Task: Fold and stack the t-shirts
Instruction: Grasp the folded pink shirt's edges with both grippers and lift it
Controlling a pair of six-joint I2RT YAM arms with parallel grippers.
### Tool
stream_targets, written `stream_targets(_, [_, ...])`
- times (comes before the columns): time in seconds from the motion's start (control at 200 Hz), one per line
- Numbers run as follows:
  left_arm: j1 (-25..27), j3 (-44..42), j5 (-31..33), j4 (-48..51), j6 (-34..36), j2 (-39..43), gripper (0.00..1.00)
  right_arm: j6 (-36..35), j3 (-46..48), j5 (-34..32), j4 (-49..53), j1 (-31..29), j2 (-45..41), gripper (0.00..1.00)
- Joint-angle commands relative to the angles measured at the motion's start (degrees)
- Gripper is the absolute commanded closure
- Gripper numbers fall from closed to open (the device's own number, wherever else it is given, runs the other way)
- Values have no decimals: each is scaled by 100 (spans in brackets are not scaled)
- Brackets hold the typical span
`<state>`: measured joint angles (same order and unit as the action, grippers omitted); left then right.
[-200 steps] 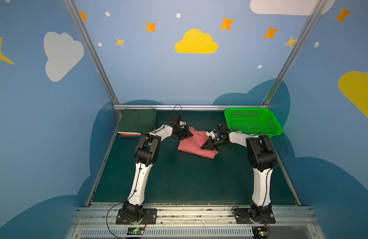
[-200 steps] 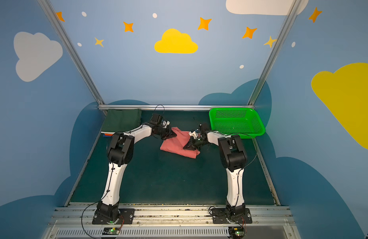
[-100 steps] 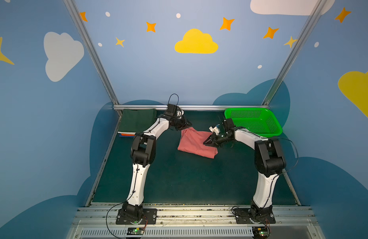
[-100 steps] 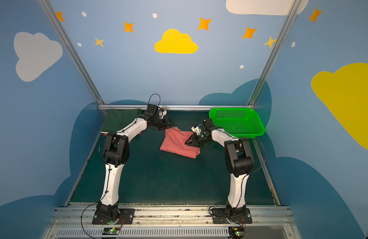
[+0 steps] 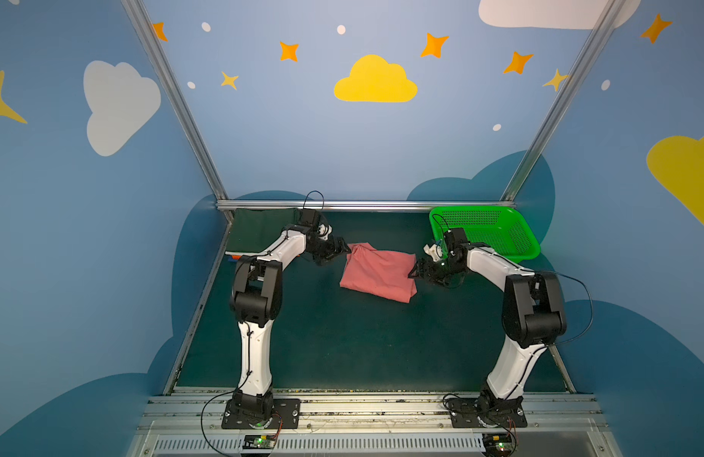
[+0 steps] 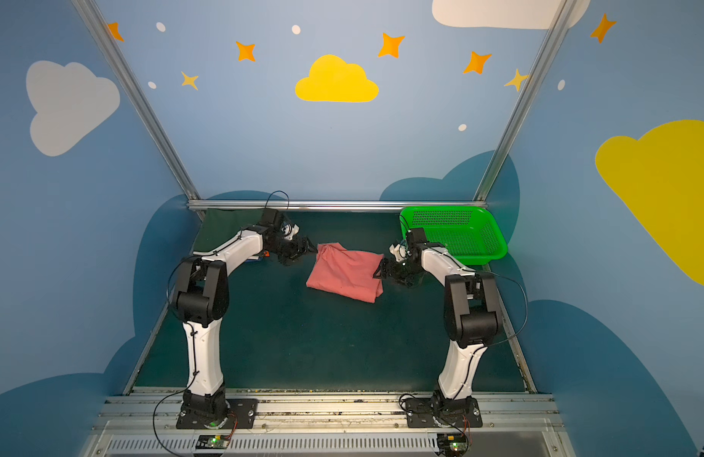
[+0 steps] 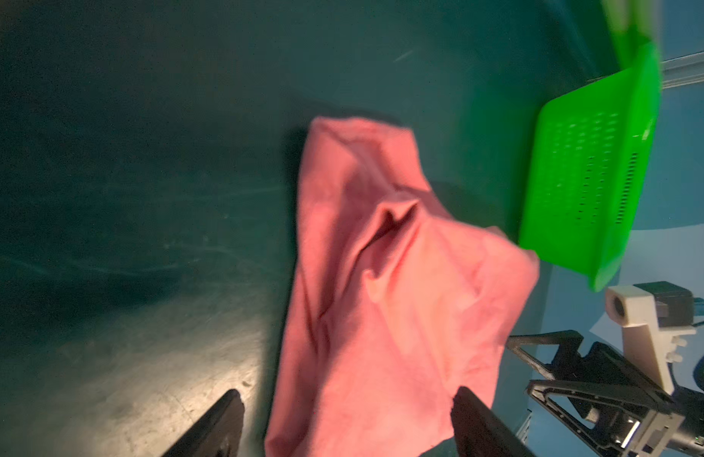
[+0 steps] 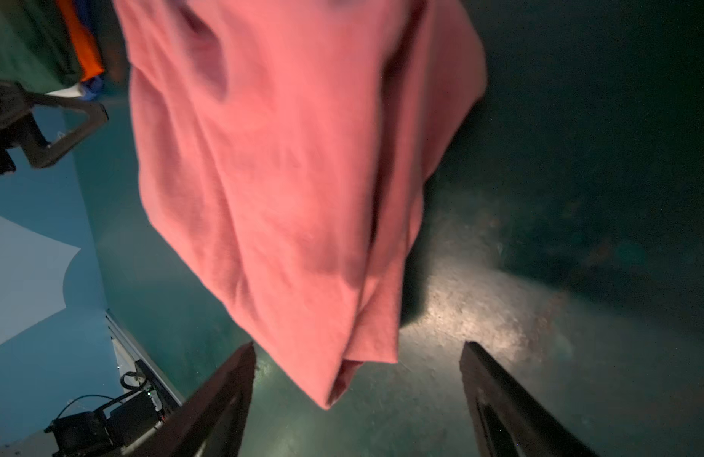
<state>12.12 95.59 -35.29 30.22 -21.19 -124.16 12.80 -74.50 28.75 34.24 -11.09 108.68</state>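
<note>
At the middle of the counter [image 5: 342, 340] lies the salmon-pink t-shirt [image 5: 376, 273], folded (somewhat rumpled). The left tool [image 5: 338, 253] and right tool [image 5: 415, 271] flank it, jaws apart, gripping nothing. Left, I judge: carrying it onto the dark-green-topped stack [image 5: 263, 233].

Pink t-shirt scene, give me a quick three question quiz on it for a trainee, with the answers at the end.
1. True or false: the salmon-pink t-shirt lies inside the green basket.
2. What lies folded in the far left corner? A) a white towel B) the dark green t-shirt C) a yellow cap
3. Fill in: the left end effector and the right end effector both stand ____, one at each side of the pink shirt.
Key: 1 false; 2 B; 3 open.
</note>
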Motion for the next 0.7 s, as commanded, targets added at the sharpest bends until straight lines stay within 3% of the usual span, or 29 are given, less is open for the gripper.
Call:
stream_targets(0.0, [71, -206, -70, -186, 84, -79, 14, 33, 67, -169, -150, -28, 261, 16])
stream_targets(0.145, [217, -358, -125, -419, -3, -205, 9, 211, 19, -25, -430, -78, 593, 15])
stream_targets(0.431, [525, -461, -307, -797, -410, -698, 12, 752, -242, 360, -904, -352, 1269, 16])
stream_targets(0.696, [810, -815, -216, -1823, -1244, -986, 31, 1106, -483, 559, -1198, -699, 1788, 17])
